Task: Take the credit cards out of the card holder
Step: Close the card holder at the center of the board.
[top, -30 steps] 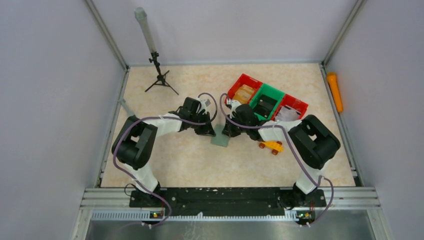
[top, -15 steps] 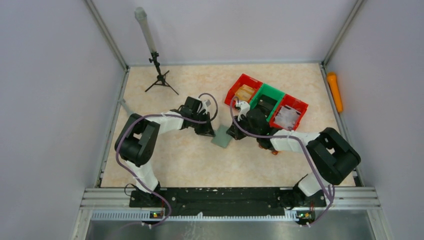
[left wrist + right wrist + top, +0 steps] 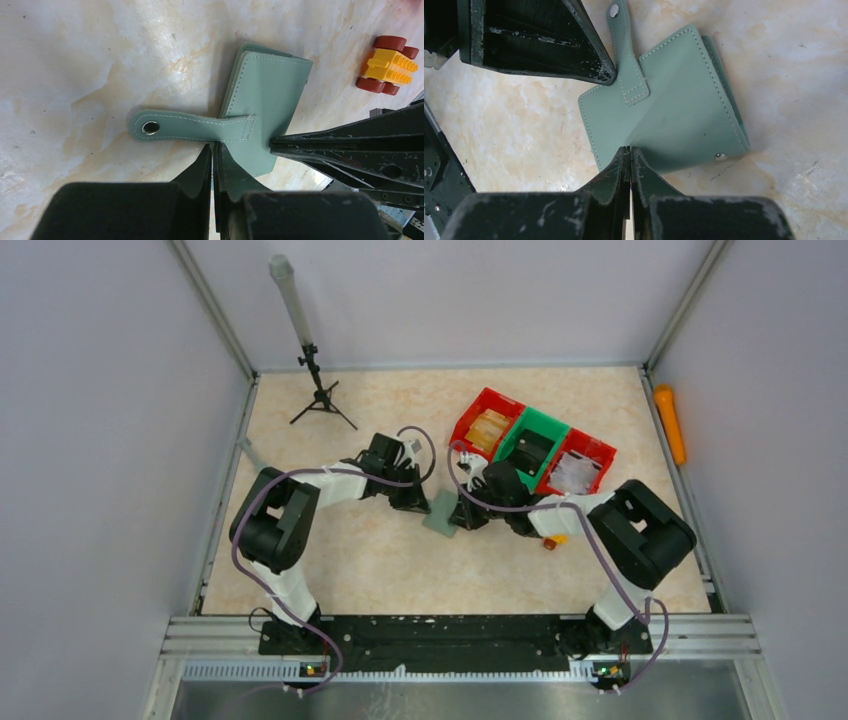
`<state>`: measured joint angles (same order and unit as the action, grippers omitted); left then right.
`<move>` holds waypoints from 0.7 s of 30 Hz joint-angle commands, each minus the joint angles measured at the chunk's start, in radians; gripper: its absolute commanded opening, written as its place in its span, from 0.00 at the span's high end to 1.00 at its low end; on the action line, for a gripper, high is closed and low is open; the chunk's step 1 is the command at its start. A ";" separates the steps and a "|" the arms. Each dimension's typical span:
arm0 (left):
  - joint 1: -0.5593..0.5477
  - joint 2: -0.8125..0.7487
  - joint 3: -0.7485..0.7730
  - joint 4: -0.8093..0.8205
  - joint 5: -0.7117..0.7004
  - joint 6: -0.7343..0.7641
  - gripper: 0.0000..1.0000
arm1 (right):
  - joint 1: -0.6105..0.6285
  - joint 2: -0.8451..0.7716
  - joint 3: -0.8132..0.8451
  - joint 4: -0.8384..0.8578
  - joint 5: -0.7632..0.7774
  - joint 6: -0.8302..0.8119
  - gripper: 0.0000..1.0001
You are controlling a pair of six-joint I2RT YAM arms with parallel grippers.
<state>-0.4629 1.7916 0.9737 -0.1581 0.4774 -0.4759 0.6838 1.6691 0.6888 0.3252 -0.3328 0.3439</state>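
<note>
Marbled table: bins at 1 o'clock. The holder lies mid-table, folded shut, strap loose. Left gripper, fingers together, touches its 10 o'clock edge. Right gripper, also closed, presses on it from 3 o'clock. Whether either pinches leather, I cannot tell. Car at 4 o'clock.

The card holder is smooth matt leather-like stuff with a shiny metal snap. The table looks glossy and marbled.
</note>
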 commanded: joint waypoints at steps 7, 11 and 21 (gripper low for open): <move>0.002 -0.018 0.006 0.008 -0.013 0.014 0.94 | 0.006 -0.042 0.047 -0.038 0.054 -0.036 1.00; 0.002 -0.020 0.005 0.008 -0.014 0.015 0.94 | -0.005 -0.066 0.102 -0.094 0.071 -0.035 1.00; 0.001 -0.026 0.001 0.012 -0.014 0.014 0.94 | -0.026 -0.066 0.147 -0.156 0.187 -0.021 1.00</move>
<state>-0.4625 1.7916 0.9733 -0.1585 0.4747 -0.4755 0.6754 1.5990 0.8005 0.1844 -0.2146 0.3252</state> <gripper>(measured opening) 0.063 0.007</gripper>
